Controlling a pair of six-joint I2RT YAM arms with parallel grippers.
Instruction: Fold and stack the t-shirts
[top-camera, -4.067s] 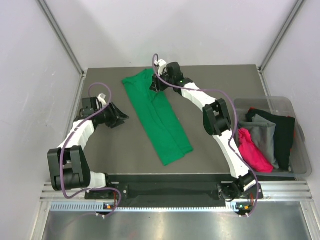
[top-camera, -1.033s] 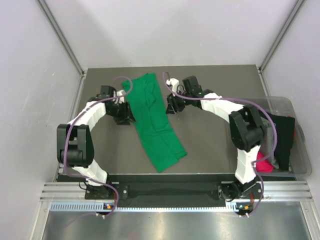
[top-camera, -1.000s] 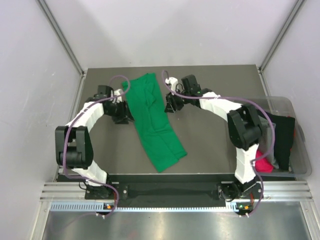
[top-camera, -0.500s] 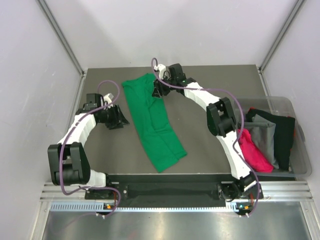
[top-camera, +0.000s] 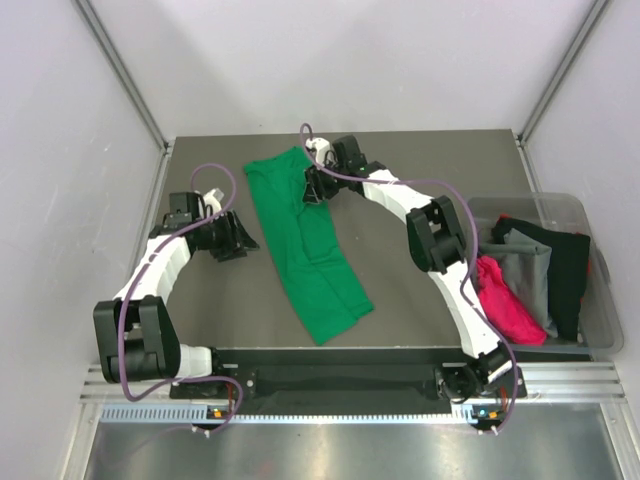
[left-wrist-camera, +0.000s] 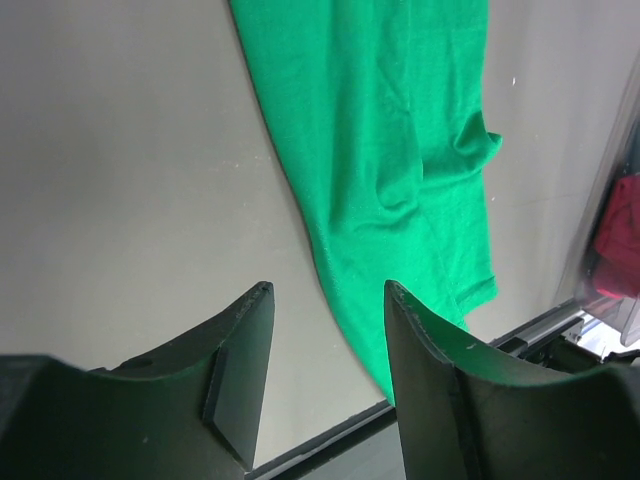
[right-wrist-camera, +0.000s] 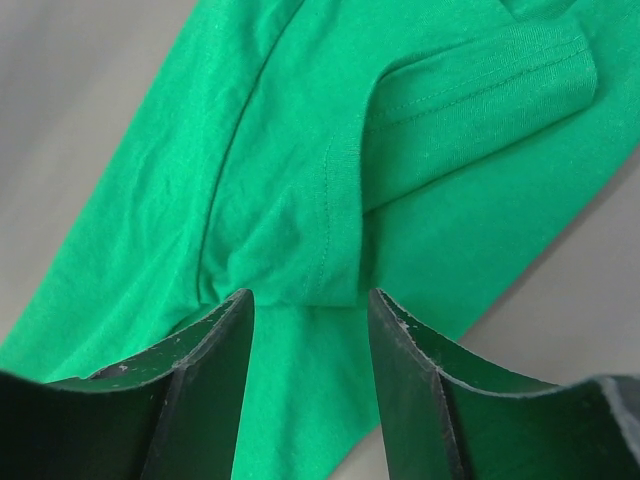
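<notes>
While the green t-shirt (top-camera: 305, 240) is lying as a long folded strip slantwise across the middle of the dark table (top-camera: 470, 160), the right gripper (top-camera: 312, 188) is being held over its far end, right above a folded-in sleeve (right-wrist-camera: 480, 85). Its fingers (right-wrist-camera: 200, 370) are being shown apart in the right wrist view, with green cloth visible between them and nothing being clamped. Whether the tips are touching the cloth cannot be told. The left gripper (top-camera: 235, 238) is being held just beside the shirt's left edge, over bare table, and its fingers (left-wrist-camera: 235, 370) are likewise being seen spread, with nothing between them. At the right edge of the table a clear plastic bin (top-camera: 530, 205) is being filled by a black t-shirt (top-camera: 565, 265), a grey t-shirt (top-camera: 528, 275) and a pink t-shirt (top-camera: 505, 305), all bunched together.
</notes>
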